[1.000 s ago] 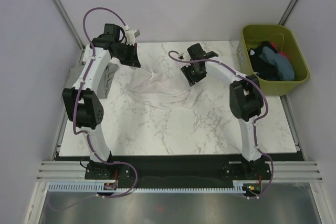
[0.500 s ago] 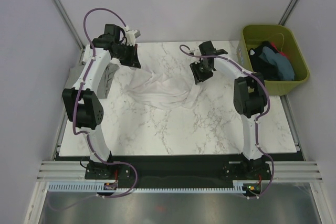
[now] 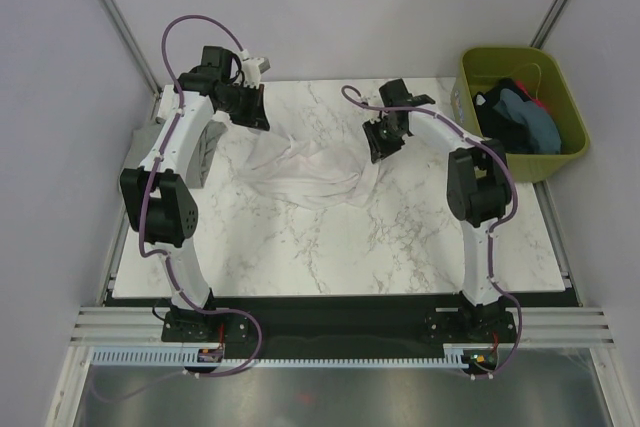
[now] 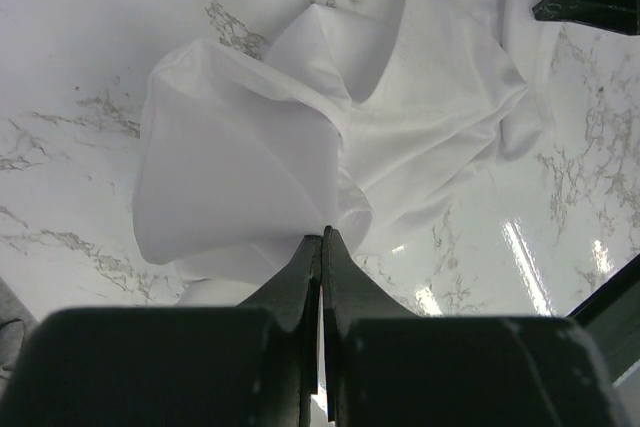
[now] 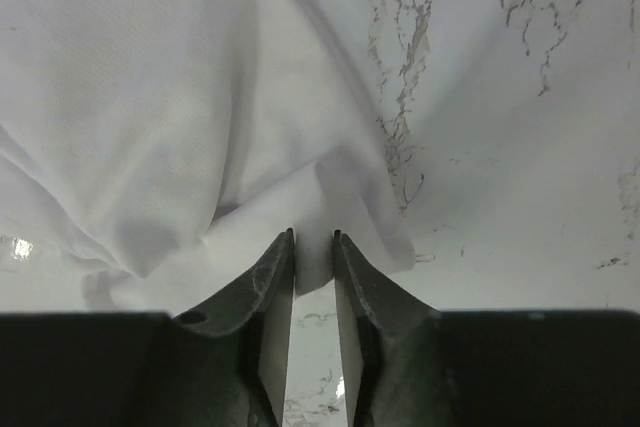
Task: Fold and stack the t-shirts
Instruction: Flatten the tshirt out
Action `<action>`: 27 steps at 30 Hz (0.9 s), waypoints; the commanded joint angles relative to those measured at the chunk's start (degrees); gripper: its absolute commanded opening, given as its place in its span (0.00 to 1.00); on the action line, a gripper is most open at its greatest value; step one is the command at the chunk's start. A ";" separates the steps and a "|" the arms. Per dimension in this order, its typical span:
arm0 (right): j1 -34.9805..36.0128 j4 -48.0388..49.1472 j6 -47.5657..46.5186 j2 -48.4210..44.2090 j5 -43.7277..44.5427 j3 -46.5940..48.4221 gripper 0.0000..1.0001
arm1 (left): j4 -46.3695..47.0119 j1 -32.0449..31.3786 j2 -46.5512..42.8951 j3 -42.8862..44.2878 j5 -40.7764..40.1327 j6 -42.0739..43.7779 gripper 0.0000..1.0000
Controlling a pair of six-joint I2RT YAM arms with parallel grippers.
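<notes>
White t-shirt [image 3: 300,175], one; left jaws clench it; right jaws straddle a fold, grip unclear.

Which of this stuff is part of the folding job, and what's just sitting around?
Job: white t-shirt, pinched by the left gripper; grey t-shirt at the left edge of the marble table; blue-teal and dark shirts in the olive-green bin.
Lying about: the bin itself; the table.
</notes>
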 commanded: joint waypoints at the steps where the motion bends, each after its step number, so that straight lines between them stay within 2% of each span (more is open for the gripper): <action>1: -0.09 0.35 0.17 -5.10 -0.42 -0.73 0.29 | 1.13 -0.38 -1.80 0.80 0.04 -0.41 0.02; 6: -0.18 0.35 -0.18 -6.33 0.29 -1.35 0.05 | 1.31 -0.65 -1.71 0.98 0.05 -0.50 0.02; 11: -0.18 0.26 -1.58 -8.53 1.69 0.40 0.00 | 1.40 -0.73 -1.71 0.98 -1.36 -0.32 0.02; 12: -0.09 0.17 -2.11 -8.97 1.87 1.01 0.00 | 1.49 -0.73 -1.63 1.24 -2.14 -0.32 0.06; 13: 0.08 0.00 -2.98 -9.93 2.13 2.50 0.00 | 1.40 -0.73 -1.19 1.50 -4.41 -0.23 0.20; 15: 0.52 -0.53 -4.22 -11.08 2.84 4.26 0.00 | 1.14 -0.73 -0.84 3.08 -6.36 -0.06 0.30; 17: 1.23 -0.88 -5.88 -13.09 3.54 6.55 0.00 | 0.79 -0.73 -0.75 4.31 -7.34 0.29 0.28; 18: 1.40 -0.97 -6.33 -13.80 3.63 7.25 0.00 | 0.70 -0.73 -1.01 4.23 -7.16 0.56 0.26; 19: 1.67 -1.15 -6.68 -15.11 3.72 8.57 0.00 | 0.43 -0.73 -1.36 4.06 -6.38 0.73 0.16; 21: 1.67 -2.11 -7.65 -16.35 2.67 10.15 0.00 | -0.01 -0.73 -3.20 2.31 -6.02 0.65 0.13; 25: 2.28 -5.01 -7.83 -20.73 -0.41 12.89 0.00 | 1.05 -0.65 -5.41 -2.09 -11.53 0.30 0.49; 27: 2.63 -6.24 -7.91 -22.24 -1.64 11.66 0.00 | 0.96 -0.65 -2.61 -1.66 -13.66 0.64 0.51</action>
